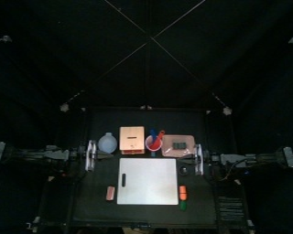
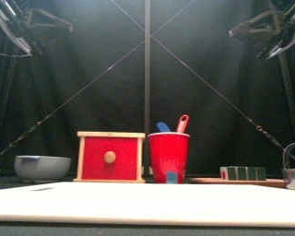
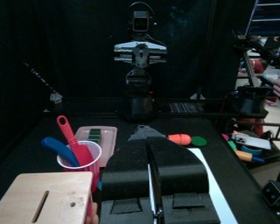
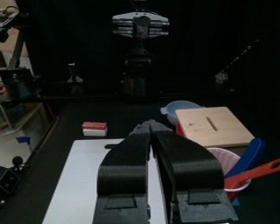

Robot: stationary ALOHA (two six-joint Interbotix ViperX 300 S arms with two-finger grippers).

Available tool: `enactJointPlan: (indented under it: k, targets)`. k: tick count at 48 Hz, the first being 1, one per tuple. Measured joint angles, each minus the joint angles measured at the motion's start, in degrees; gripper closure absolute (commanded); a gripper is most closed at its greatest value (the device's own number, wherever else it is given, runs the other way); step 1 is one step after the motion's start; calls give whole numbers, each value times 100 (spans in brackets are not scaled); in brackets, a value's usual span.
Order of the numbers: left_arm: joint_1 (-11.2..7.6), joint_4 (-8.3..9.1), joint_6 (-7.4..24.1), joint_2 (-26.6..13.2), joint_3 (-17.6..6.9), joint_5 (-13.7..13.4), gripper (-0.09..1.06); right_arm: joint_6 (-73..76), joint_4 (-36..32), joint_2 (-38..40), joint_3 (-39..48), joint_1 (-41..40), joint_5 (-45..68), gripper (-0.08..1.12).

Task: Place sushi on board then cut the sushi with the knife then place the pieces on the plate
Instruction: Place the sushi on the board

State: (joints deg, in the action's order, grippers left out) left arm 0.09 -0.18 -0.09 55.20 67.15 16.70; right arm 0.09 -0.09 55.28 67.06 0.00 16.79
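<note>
top view: you see the left end effector (image 1: 92, 155) at the upper left corner of the white cutting board (image 1: 146, 180) and the right end effector (image 1: 200, 157) at its upper right corner, both apart from the board. the board lies bare at lower centre of the table (image 1: 94, 212).

wrist views: on each end effector the jaws are pressed together and grip nothing.

front view: the sushi roll (image 2: 245, 172) sits on the pink tray (image 2: 206, 181) at lower right of the frame, uncut and well apart from both end effectors. left of it stands the red cup (image 2: 169, 157), which holds the red knife (image 2: 182, 122) and the blue knife (image 2: 164, 127). further left are the wooden box (image 2: 111, 157) and then the blue-grey bowl (image 2: 41, 166).

top view: a small reddish toy (image 1: 110, 191) lies just left of the board, and an orange toy (image 1: 183, 190) and a green toy (image 1: 183, 201) lie just right of it.
</note>
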Motion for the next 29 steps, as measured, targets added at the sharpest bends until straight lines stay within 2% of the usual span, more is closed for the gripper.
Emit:
enactJointPlan:
  k: [4,14,21,29]
  targets:
    - [-9,-26,0,-167,44,35,100,44,9,-62,9,-62,0,100]
    - [-26,-35,18,-703,62,264,100,255,378,-439,-26,-369,-299,100]
    - [-35,-26,26,-1055,53,519,100,237,642,-668,-211,-826,-1107,100]
    - [-35,-18,26,-1450,53,914,100,185,650,-896,-483,-1582,-2619,99]
